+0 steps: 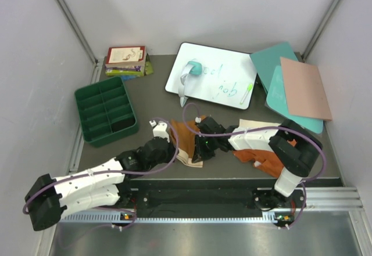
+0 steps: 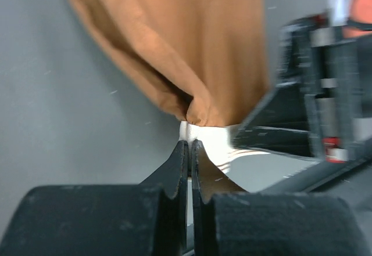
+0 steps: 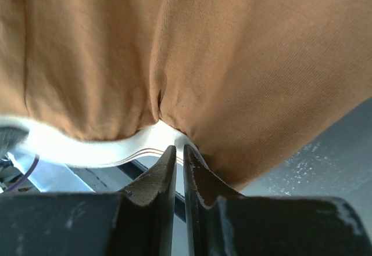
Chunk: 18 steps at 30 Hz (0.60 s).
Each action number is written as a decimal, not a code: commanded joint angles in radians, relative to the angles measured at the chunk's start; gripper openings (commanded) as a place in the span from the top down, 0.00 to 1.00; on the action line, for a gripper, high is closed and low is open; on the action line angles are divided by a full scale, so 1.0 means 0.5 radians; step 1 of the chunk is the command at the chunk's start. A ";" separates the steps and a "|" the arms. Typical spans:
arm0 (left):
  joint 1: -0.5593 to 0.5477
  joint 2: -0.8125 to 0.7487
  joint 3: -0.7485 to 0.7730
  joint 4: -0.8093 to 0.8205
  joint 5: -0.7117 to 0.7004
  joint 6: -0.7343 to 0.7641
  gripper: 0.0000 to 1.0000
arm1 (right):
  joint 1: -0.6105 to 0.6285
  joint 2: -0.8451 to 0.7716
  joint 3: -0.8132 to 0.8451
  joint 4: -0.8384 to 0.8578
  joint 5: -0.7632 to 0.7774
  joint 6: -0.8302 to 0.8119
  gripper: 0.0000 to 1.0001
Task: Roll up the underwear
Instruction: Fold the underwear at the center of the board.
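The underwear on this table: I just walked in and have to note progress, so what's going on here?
Both arms are working on the mustard-tan briefs. The left tool and the right tool are each pinched shut on its white waistband, with the cloth loose and not yet rolled. The rust-orange briefs lie crumpled on the table beneath the right arm, with neither tool on them.

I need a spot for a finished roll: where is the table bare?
Bare dark tabletop lies between the green compartment tray and the white dry-erase board. The near middle is crowded with the mustard-tan cloth briefs and rust-orange cloth briefs.
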 commanded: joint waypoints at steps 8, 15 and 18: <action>-0.249 0.353 0.182 0.543 0.107 0.068 1.00 | 0.022 0.122 -0.067 0.026 0.172 0.004 0.90; -0.354 0.648 0.191 0.632 0.006 0.034 1.00 | 0.022 -0.114 -0.046 -0.056 0.209 -0.011 0.87; -0.357 0.718 0.173 0.654 -0.013 0.022 1.00 | 0.022 -0.255 -0.031 -0.170 0.255 -0.026 0.82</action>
